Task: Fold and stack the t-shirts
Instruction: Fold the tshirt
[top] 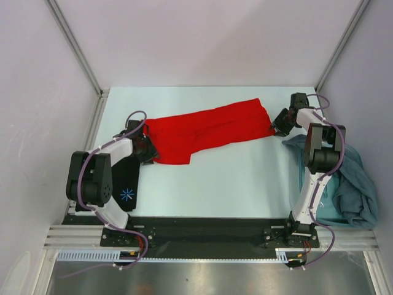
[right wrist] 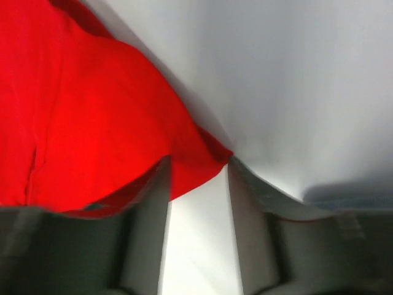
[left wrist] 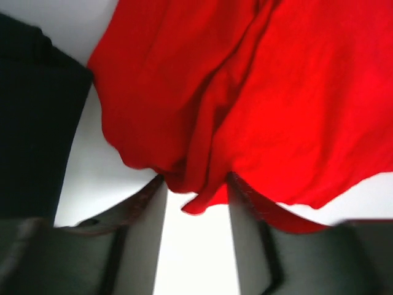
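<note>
from above, the plain bright red cloth t-shirt lies stretched across the pale table, with the left gripper at its left end and the right gripper at its right corner. a black starburst-print t-shirt lies under the left arm, and crumpled teal-grey t-shirts lie at the right edge.

left wrist: the fingers are parted, not clenched, with the red hem bunched between the tips.

right wrist: the fingers are likewise parted around the red corner.
</note>
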Available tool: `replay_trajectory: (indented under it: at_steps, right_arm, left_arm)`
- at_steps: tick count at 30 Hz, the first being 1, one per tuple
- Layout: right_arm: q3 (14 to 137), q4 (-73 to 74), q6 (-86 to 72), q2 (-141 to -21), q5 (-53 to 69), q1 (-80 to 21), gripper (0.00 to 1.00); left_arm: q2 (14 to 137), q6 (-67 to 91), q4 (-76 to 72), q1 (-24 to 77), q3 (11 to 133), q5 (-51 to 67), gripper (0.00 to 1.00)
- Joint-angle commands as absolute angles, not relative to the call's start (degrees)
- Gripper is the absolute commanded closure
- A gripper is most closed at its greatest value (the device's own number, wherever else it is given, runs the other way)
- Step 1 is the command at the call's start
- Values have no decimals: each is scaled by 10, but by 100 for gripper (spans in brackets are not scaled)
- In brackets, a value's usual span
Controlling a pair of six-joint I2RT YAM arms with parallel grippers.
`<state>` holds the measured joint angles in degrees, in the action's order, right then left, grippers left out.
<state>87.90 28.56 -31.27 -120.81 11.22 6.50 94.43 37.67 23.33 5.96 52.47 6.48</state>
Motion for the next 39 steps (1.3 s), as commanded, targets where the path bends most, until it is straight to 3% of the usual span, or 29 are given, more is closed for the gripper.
replay_trajectory:
  at_steps: [1,2,6,7,13,16,17,19,20,21,22,25,30,36,39]
  right_arm:
    - [903,285,-316,-1225,83,67,60]
    - [905,287,-316,-1226,66,67,64]
    - [910,292,-295,-1226,18,69,87]
    - [911,298,-291,-1227,7,69,98]
    - [909,318,-252,-1218,-48,80,100]
    - [918,323,-230,-1216,-42,79,100]
    - [925,341,-226,-1214,-44,79,93]
    - [934,362,-219,-1193,-51,76,56]
    - [929,369,-217,-1177,-44,76,51]
    - [923,370,-217,-1162,-40,73,46]
    - [916,367,-216,-1148,-36,69,39]
    - [894,367,-227,-1094,-10,44,31]
    - [837,317,-255,-1048,109,-42,28]
    - [737,130,-327,-1057,267,-173,36]
    - [702,52,-385,-1077,313,-222,44]
  left_arm:
    - [965,372,242,53,547,39,56]
    - [966,371,244,53,548,33,63]
    - [964,369,257,53,550,25,77]
    - [963,370,258,53,548,25,78]
    - [940,381,261,53,533,38,82]
    - [914,375,272,53,533,59,74]
    - [903,366,274,53,533,65,64]
    - [866,363,274,59,522,73,49]
    - [825,360,273,61,518,76,38]
    - [806,356,273,68,513,78,34]
    - [793,350,273,70,512,78,32]
    - [759,333,286,74,503,82,30]
    - [764,324,247,75,478,134,32]
    - [811,324,210,77,465,120,40]
    - [835,316,197,77,468,106,41]
